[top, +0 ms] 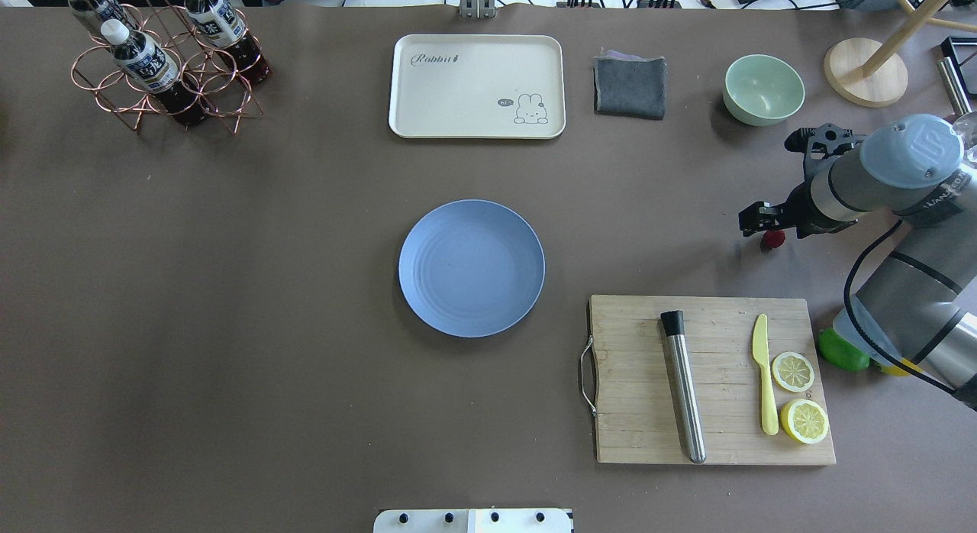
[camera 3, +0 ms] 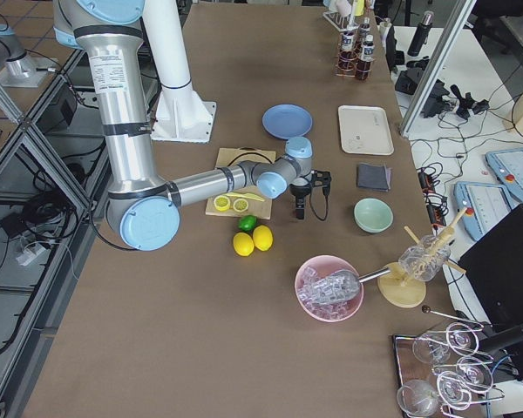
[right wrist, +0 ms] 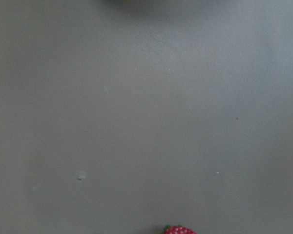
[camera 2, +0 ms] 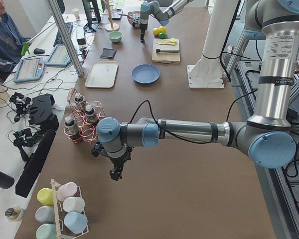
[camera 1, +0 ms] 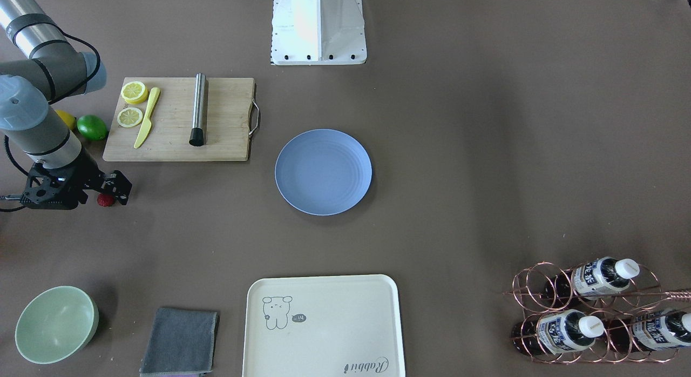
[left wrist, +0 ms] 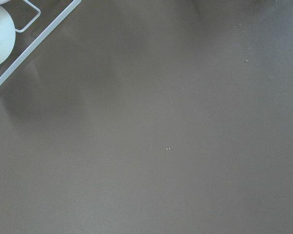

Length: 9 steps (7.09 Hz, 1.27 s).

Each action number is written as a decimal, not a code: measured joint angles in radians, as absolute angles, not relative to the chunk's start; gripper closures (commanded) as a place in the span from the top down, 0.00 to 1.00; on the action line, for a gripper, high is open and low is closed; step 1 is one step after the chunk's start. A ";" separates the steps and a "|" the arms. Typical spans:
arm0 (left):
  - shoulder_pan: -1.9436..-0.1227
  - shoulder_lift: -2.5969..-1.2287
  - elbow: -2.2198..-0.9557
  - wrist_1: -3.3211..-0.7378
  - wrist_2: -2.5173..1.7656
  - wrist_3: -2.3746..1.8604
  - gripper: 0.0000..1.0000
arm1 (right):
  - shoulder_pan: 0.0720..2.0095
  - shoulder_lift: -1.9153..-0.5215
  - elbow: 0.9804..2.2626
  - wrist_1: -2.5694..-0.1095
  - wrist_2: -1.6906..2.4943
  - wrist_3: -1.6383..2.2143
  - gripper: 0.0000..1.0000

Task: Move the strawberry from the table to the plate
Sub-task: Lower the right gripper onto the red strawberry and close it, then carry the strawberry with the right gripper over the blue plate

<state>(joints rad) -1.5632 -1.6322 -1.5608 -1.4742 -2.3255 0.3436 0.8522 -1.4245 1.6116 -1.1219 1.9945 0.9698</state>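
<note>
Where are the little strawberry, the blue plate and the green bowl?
strawberry (top: 772, 239), overhead exterior view, on its visible red side.
plate (top: 427, 304), overhead exterior view, on its rim.
green bowl (top: 763, 109), overhead exterior view, on its outer wall.

Even, soft daylight; faint shadows; both wrist views slightly blurred.

On my table (top: 229, 327) right now: 1 strawberry (top: 772, 239), 1 blue plate (top: 472, 268), 1 cream tray (top: 477, 86), 1 green bowl (top: 763, 89), 1 grey cloth (top: 630, 86). The 1 cutting board (top: 633, 411) carries 2 lemon halves (top: 793, 371), 1 yellow knife (top: 764, 384), 1 metal rod (top: 683, 386). Also 1 lime (top: 843, 351), 2 whole lemons (camera 3: 262, 238), 3 bottles (camera 1: 602, 277) in 1 wire rack (camera 1: 532, 288).
</note>
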 measured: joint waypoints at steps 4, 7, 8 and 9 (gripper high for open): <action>-1.563 -1.631 -1.560 -1.474 -2.348 0.344 0.99 | 0.847 -1.453 1.613 -1.072 1.998 0.983 0.00; -1.562 -1.631 -1.560 -1.474 -2.348 0.344 0.99 | 0.845 -1.451 1.632 -1.062 2.003 0.988 0.00; -1.562 -1.631 -1.560 -1.474 -2.348 0.344 0.99 | 0.844 -1.441 1.658 -1.068 2.004 1.002 0.00; -1.562 -1.631 -1.559 -1.474 -2.346 0.343 0.99 | 0.842 -1.410 1.675 -1.088 2.005 1.058 0.00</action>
<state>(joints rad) -1.5616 -1.6307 -1.5586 -1.4742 -2.3463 0.3432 0.8424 -1.4100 1.6748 -1.0876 2.0046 1.0578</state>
